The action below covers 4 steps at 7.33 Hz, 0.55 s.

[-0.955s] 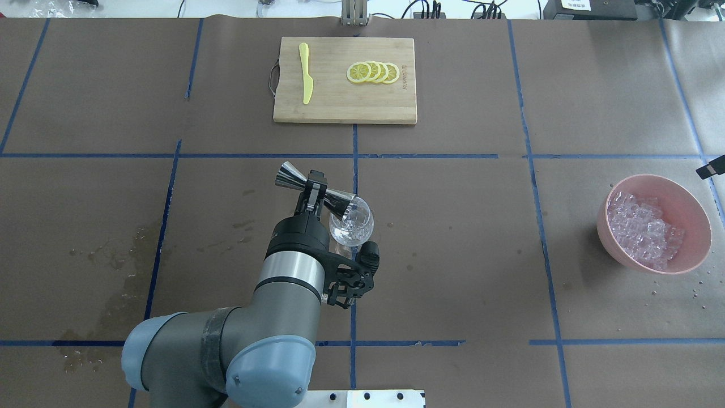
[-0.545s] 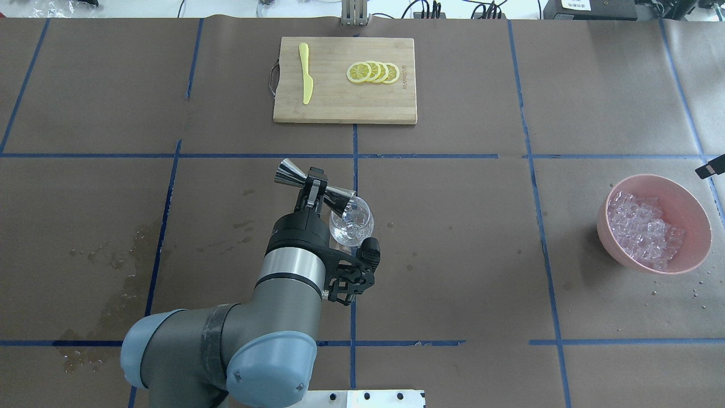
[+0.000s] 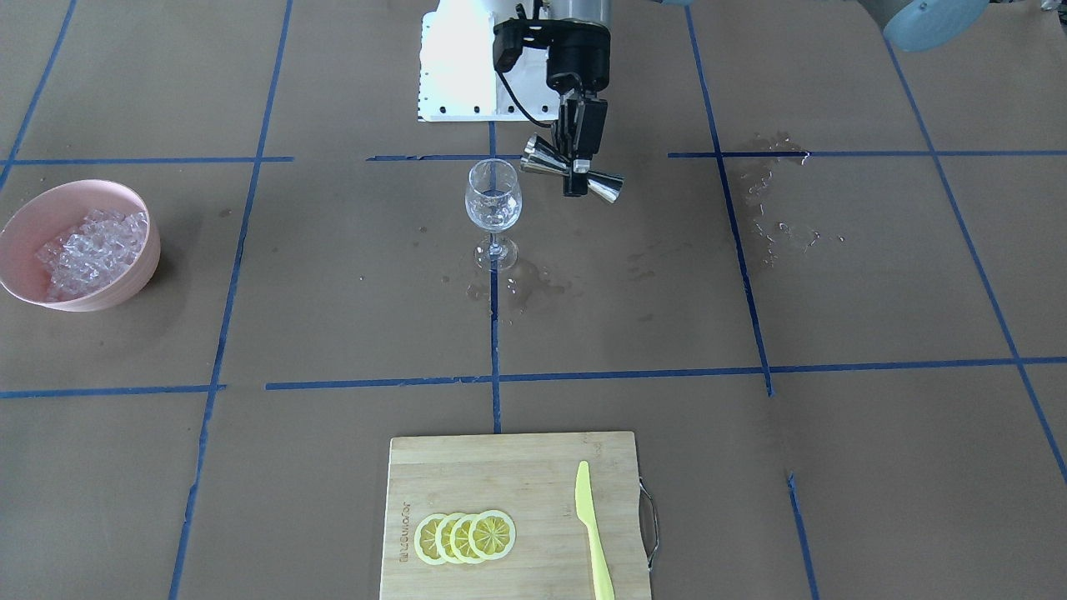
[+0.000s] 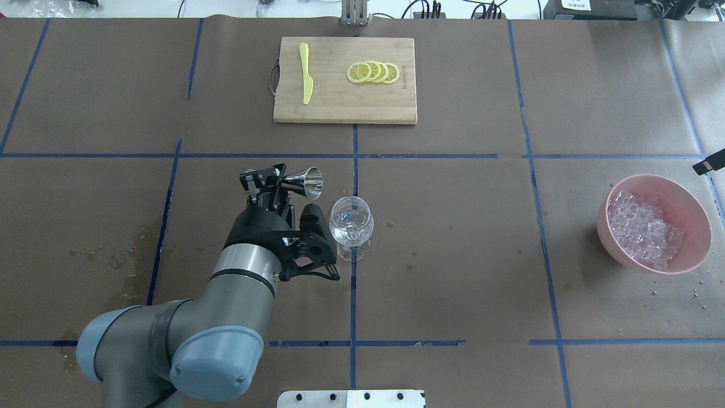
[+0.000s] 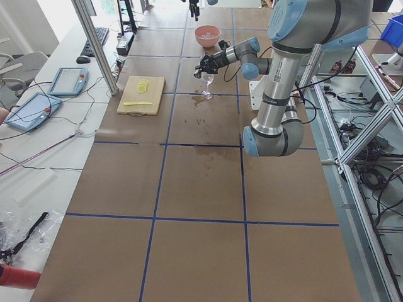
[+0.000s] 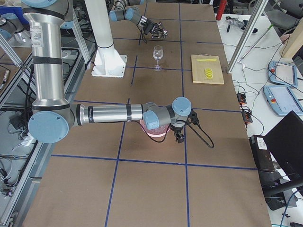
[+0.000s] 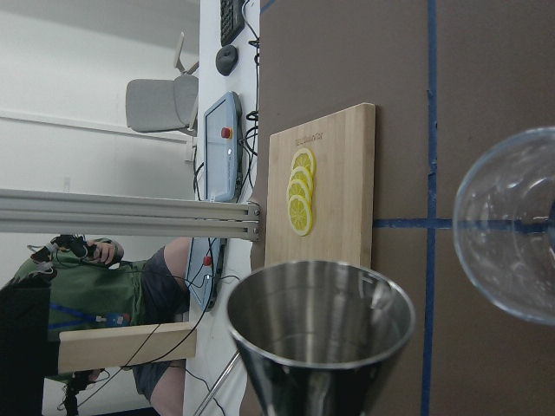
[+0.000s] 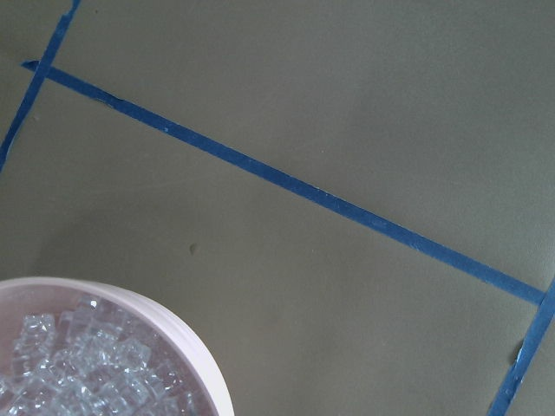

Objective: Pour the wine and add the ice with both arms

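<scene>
My left gripper (image 4: 280,182) is shut on the waist of a steel double-cone jigger (image 4: 308,182). It holds the jigger on its side just left of the clear stemmed wine glass (image 4: 351,224), about rim height, apart from it. In the front view the jigger (image 3: 604,187) is right of the glass (image 3: 493,200). The left wrist view shows the jigger's cup (image 7: 321,329) empty. The ice (image 4: 643,229) lies heaped in a pink bowl (image 4: 699,218) at the far right. Only a black tip of my right gripper (image 4: 708,165) shows beyond the bowl; I cannot tell its state.
A wooden cutting board (image 4: 344,107) at the back centre carries lemon slices (image 4: 374,72) and a yellow plastic knife (image 4: 306,79). Wet patches mark the paper at the left (image 4: 113,255) and by the glass foot (image 3: 517,287). The white robot base (image 4: 351,398) is at the front edge.
My left arm has swung left, taking the jigger off the glass rim and turning it. The jigger now sits left of the glass. The glass and bowl have not moved.
</scene>
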Tool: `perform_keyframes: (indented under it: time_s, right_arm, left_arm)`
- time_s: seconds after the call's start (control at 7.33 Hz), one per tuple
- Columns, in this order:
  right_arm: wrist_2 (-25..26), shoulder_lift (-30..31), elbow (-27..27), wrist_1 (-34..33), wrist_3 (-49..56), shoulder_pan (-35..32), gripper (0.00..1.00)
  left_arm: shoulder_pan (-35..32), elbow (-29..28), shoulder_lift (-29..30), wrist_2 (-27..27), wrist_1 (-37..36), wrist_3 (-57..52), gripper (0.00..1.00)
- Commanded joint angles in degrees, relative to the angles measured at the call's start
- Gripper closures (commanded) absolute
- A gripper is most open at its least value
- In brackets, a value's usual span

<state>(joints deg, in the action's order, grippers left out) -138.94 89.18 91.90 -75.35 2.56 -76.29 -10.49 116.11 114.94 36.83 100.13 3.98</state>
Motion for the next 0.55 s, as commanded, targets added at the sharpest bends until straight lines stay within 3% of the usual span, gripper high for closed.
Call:
perform_keyframes:
  time_s: [0.0, 0.14, 0.41]
  right_arm:
    - [0.16, -0.23, -0.06, -0.06, -0.01, 0.26, 0.00]
    - [0.16, -0.24, -0.06, -0.06, -0.01, 0.61, 0.00]
    - [0.07, -0.24, 0.03, -0.06, -0.01, 0.62, 0.00]
  left_arm:
    - [-0.06, -0.44, -14.48, 0.35, 24.17, 11.64, 1.00]
    - [-0.06, -2.45, -22.83, 0.26, 40.68, 11.83, 1.00]
    - [-0.06, -13.04, -30.36, 0.26, 67.45, 16.37, 1.00]
